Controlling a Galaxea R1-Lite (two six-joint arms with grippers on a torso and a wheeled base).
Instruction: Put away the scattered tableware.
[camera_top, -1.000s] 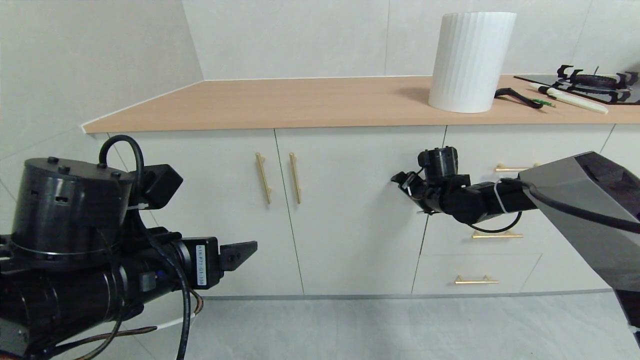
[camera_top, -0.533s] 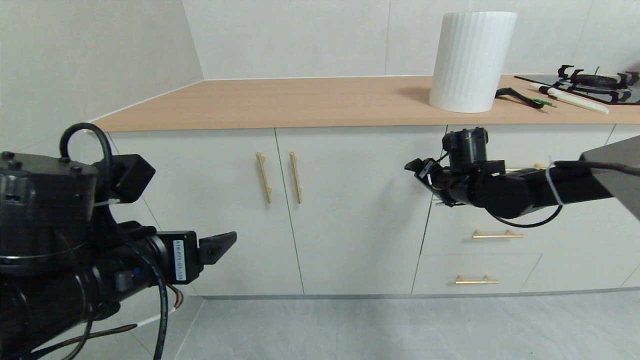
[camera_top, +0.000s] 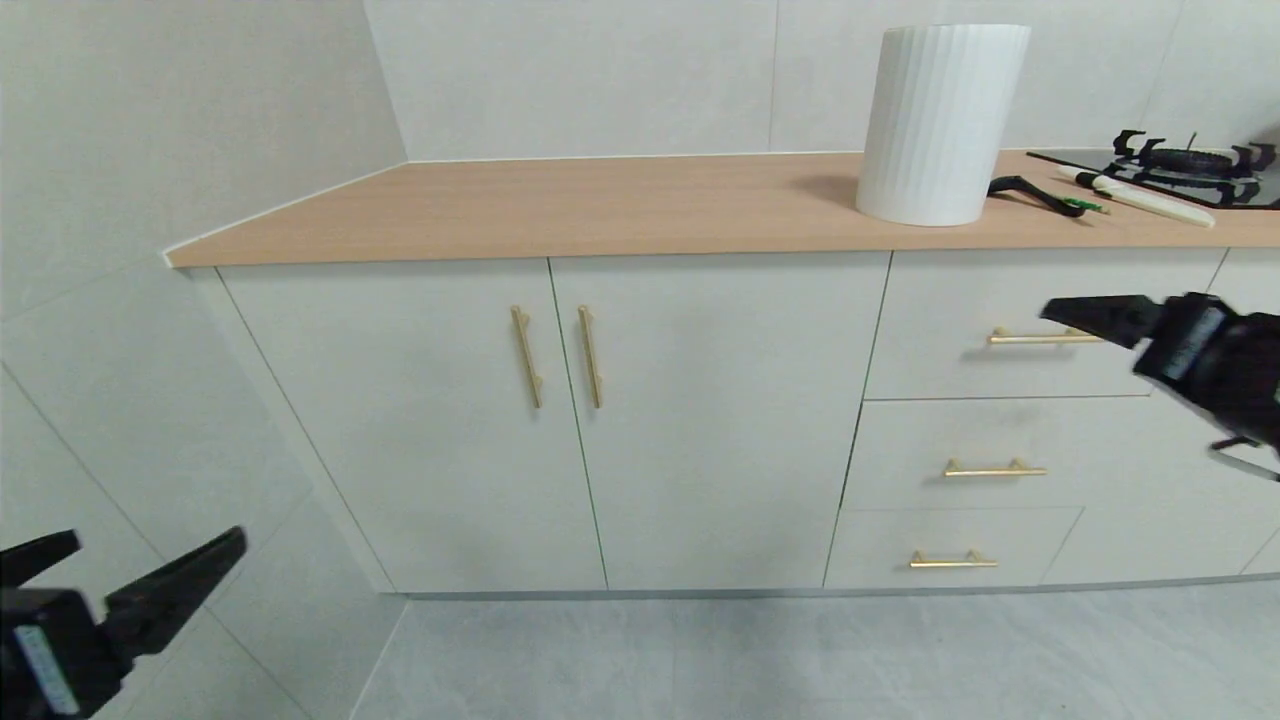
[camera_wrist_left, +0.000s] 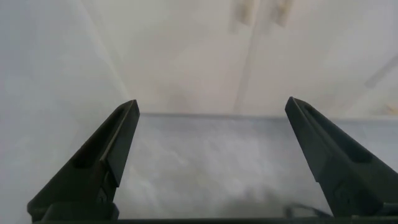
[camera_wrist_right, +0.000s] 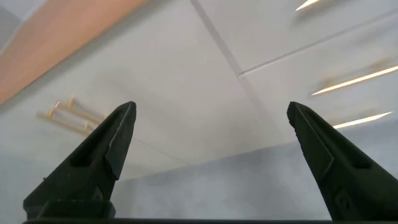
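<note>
The left gripper (camera_top: 158, 540), lower left, and the right gripper (camera_wrist_right: 211, 107), at the right edge, are seen with fingers spread wide before the cabinets (camera_top: 700, 420). Utensils (camera_top: 1145, 198) are seen on the counter (camera_top: 600, 205), upper right, beside a white holder (camera_top: 940, 120).

You have one white ribbed container (camera_top: 940, 120) and one wooden countertop (camera_top: 560, 205). You have two utensils: one black-handled utensil (camera_top: 1030, 188) and one long white utensil (camera_top: 1150, 200). You have one burner grate (camera_top: 1190, 160).

You have two cabinet doors, the left door (camera_top: 400, 420) and the right door (camera_top: 715, 420), with two vertical handles, the left handle (camera_top: 526, 355) and the right handle (camera_top: 590, 355).

You have three drawers, the top drawer (camera_top: 930, 300), middle drawer (camera_top: 920, 440) and bottom drawer (camera_top: 880, 545), with three horizontal handles: top handle (camera_top: 1020, 338), middle handle (camera_top: 995, 468), bottom handle (camera_top: 952, 562).
</note>
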